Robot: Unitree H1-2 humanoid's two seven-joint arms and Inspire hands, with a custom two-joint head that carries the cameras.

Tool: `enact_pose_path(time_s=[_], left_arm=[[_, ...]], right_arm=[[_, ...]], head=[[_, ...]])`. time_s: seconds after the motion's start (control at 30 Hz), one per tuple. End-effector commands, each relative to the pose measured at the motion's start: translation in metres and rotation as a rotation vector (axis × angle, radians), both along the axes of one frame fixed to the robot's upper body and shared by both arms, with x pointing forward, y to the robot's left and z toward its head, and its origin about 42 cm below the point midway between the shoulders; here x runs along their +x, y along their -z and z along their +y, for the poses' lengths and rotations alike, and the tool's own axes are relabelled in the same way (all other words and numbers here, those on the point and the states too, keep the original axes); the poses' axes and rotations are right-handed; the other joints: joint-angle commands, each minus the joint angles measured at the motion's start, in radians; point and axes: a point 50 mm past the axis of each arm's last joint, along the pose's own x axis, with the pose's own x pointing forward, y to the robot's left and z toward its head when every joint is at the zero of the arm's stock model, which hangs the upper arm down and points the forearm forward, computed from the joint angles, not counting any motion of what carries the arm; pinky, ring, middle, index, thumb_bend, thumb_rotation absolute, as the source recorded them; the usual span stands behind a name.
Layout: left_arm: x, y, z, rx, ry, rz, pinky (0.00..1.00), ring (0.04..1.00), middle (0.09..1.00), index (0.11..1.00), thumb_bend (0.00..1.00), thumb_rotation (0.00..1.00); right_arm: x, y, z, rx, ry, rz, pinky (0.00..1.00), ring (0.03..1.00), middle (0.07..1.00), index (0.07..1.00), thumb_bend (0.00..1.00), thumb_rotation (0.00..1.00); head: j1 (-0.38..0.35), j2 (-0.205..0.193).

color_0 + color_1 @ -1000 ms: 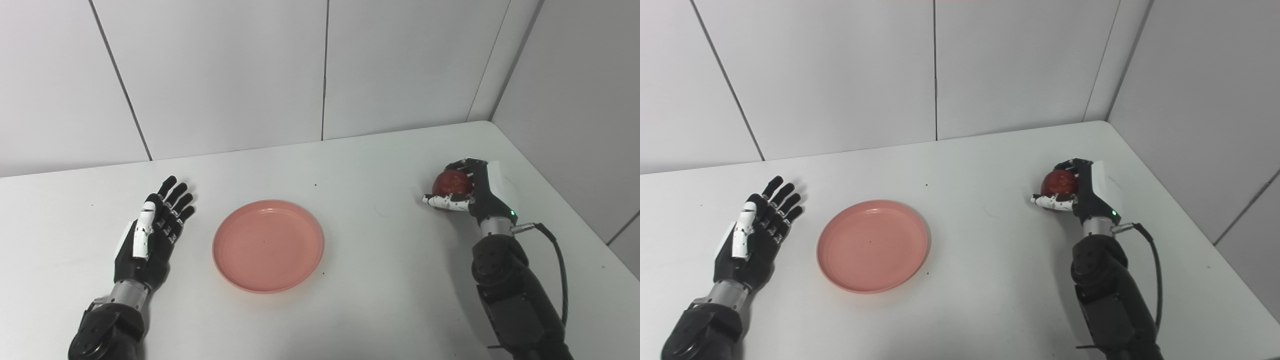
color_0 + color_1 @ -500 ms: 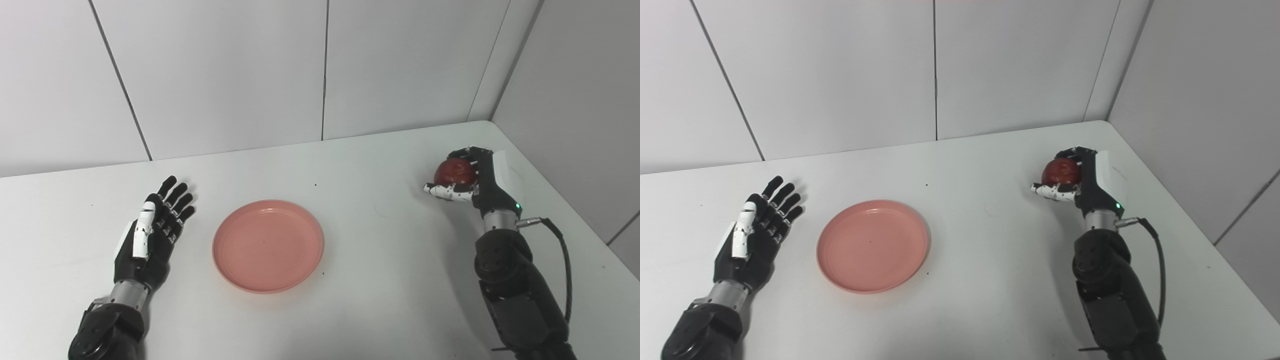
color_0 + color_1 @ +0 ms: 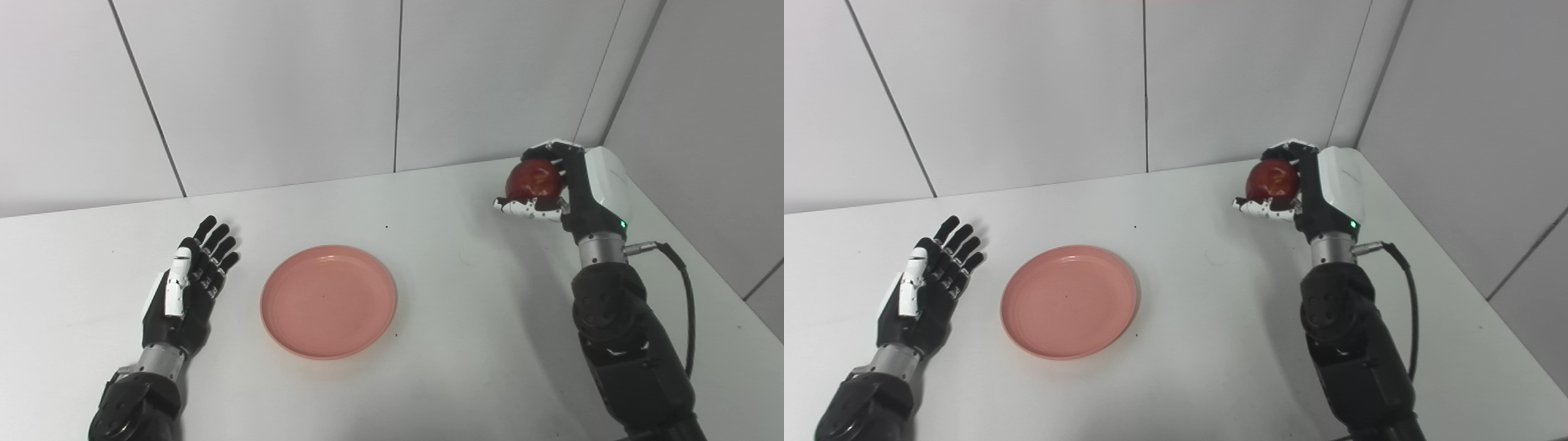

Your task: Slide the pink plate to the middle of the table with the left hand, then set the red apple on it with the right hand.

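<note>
My right robot hand (image 3: 566, 187) has its fingers wrapped around the red apple (image 3: 534, 180), held clear above the tabletop (image 3: 478, 318) near the far right corner. My left robot hand (image 3: 187, 285) lies flat, fingers spread, holding nothing, just beside the pink plate (image 3: 328, 301). The plate looks roughly central, so I judge the carry is underway; next I swing the apple left and lower it onto the plate.
</note>
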Motion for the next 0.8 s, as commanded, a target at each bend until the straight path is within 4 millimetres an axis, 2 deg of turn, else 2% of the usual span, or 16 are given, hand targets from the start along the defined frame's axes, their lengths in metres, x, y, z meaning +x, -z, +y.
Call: enact_pose_path(time_s=[0.0,0.27,0.4,0.77], left_arm=[[-0.011,0.021,-0.002,0.017,-0.012,0.103,0.94,0.941,0.941,0.921,0.34,1.00],[-0.015,0.019,-0.009,0.018,-0.022,0.102,0.92,0.925,0.927,0.909,0.34,1.00],[-0.016,0.018,-0.013,0.021,-0.031,0.105,0.92,0.919,0.922,0.905,0.33,1.00],[-0.021,0.019,-0.026,0.023,-0.035,0.098,0.92,0.922,0.922,0.906,0.33,1.00]], right_arm=[[0.004,-0.031,0.013,-0.005,-0.027,-0.089,0.39,0.457,0.499,0.487,0.51,0.14],[0.014,-0.044,0.049,-0.013,-0.127,-0.131,0.38,0.452,0.498,0.486,0.51,0.14],[0.018,-0.045,0.063,-0.025,-0.178,-0.144,0.36,0.440,0.491,0.486,0.51,0.13],[0.029,-0.042,0.125,-0.016,-0.352,-0.144,0.35,0.428,0.483,0.486,0.51,0.13]], head=[[0.000,-0.001],[0.036,-0.001],[0.051,-0.002],[0.128,-0.002]])
